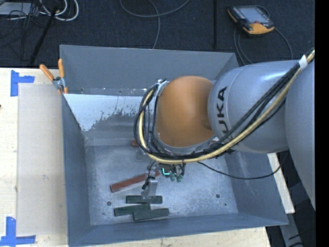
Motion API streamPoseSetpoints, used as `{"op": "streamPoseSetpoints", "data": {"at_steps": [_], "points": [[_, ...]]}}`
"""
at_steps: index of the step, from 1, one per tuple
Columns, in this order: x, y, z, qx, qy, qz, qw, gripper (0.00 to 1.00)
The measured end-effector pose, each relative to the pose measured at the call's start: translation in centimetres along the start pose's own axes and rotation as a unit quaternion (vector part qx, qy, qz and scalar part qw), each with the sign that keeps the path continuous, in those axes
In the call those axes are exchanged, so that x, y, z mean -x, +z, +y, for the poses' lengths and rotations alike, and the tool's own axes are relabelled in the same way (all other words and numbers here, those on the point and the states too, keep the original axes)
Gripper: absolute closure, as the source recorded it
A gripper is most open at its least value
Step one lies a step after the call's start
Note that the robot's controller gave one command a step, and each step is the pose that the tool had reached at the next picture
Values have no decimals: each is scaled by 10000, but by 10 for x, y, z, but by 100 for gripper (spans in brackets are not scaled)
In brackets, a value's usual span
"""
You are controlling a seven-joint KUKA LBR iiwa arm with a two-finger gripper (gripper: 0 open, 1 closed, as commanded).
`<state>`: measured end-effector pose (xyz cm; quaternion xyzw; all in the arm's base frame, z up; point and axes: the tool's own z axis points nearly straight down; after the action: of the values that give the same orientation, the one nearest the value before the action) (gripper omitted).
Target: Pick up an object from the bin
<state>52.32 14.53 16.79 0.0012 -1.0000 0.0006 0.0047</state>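
Observation:
My gripper [151, 185] reaches down under the orange dome near the middle of the bin floor, with one finger tip showing just above a dark green flat piece. A thin reddish-brown strip [128, 183] lies slanted to the left of the finger, its right end close to it. Below the finger sit dark green flat bars [141, 211], crossed over one another near the front wall. The dome hides the rest of the gripper.
The arm and its cables cover the right and middle of the bin. A small brownish thing [134, 143] peeks out at the dome's left edge. Bare bin floor stretches to the left and right of the bars.

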Motion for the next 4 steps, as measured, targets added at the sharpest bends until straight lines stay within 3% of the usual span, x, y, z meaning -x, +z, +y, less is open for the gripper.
{"op": "streamPoseSetpoints", "data": {"at_steps": [1,2,3,4], "points": [[2,-3,-1,6,18,-35,10000,0],[9,34,2,8,-267,-75,9996,0],[14,94,3,22,778,-60,9970,100],[14,94,3,22,781,-60,9969,100]]}}
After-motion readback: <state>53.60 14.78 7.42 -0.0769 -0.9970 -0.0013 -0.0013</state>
